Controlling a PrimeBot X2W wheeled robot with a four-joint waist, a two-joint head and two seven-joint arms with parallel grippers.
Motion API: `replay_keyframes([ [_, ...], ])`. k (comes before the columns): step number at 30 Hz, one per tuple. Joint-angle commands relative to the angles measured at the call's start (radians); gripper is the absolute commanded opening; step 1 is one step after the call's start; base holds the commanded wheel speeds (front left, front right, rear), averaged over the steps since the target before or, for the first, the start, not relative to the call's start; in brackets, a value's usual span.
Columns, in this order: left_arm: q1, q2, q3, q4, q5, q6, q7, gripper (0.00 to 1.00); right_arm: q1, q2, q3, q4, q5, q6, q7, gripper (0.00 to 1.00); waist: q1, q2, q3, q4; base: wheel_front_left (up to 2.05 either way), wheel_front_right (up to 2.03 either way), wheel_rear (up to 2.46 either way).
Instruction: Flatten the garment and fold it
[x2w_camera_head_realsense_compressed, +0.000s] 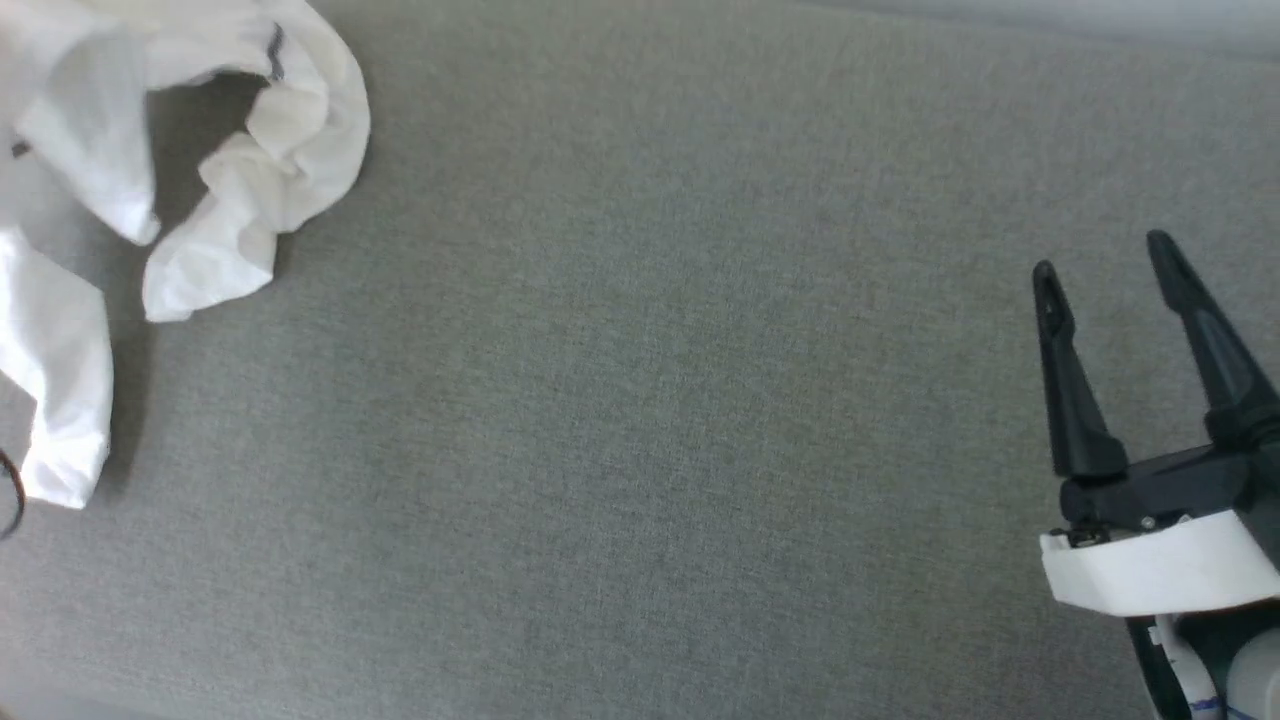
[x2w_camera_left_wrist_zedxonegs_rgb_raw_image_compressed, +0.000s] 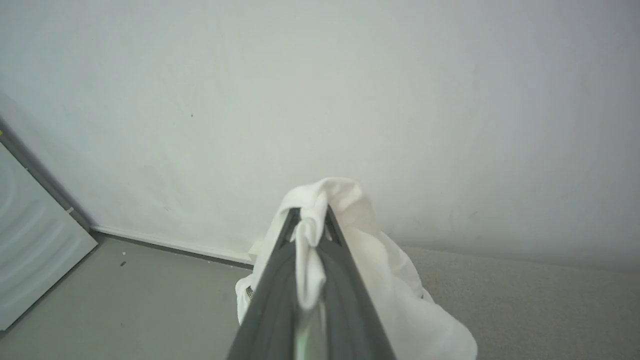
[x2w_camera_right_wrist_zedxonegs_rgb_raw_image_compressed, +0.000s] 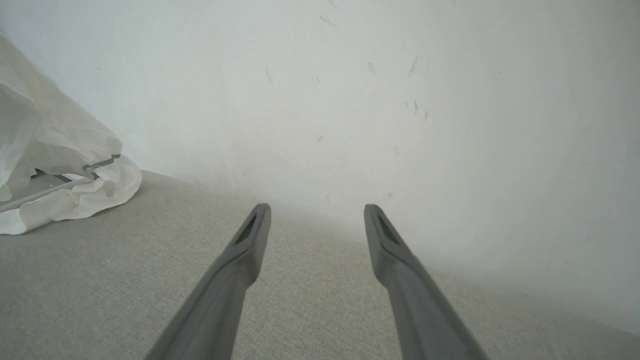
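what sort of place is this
Likely a plain indoor room; which kind, I cannot tell. A grey fabric surface, like a bed or sofa, bears the white garment, a bare white wall stands behind, and a grey floor lies beside.

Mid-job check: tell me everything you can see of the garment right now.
The garment is thin white fabric, crumpled and bunched, nowhere near flat. A line of dark grey zigzag stitching runs along one seam. In the head view it sits at the far left of the grey fabric surface, part lying on it, part raised off it. The left hand is shut on a pinched fold, cloth draping down around it.
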Motion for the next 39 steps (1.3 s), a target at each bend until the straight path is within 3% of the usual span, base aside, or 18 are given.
replay_keyframes([
  [1,-0.039,0.005,-0.007,-0.035,0.006,-0.007,0.001,0.0,0.015,0.01,0.0,0.017,0.01,-0.001,-0.022,1.0,0.0001,0.0,-0.109,-0.004,0.0,0.0,0.0],
  [7,-0.151,-0.02,-0.039,-0.185,0.02,0.002,0.045,0.0,0.056,0.033,-0.013,0.077,0.037,-0.001,-0.085,1.0,0.0001,0.0,-0.208,-0.014,0.0,0.0,0.0],
  [19,-0.309,-0.236,-0.109,-0.409,-0.049,0.032,0.127,0.0,0.107,0.04,-0.066,0.143,0.11,-0.001,-0.163,1.0,0.0001,0.0,-0.331,-0.081,0.0,0.0,0.0],
  [30,-0.316,-0.414,-0.157,-0.498,-0.14,0.088,0.197,0.0,0.15,0.04,-0.13,0.136,0.133,-0.001,-0.175,1.0,0.0001,0.0,-0.384,-0.204,0.0,0.0,0.0],
  [39,-0.177,-0.504,-0.237,-0.569,-0.179,0.098,0.208,0.0,0.155,0.04,-0.181,0.113,0.143,-0.001,-0.182,1.0,0.0001,0.0,-0.348,-0.26,0.0,0.0,0.0],
])
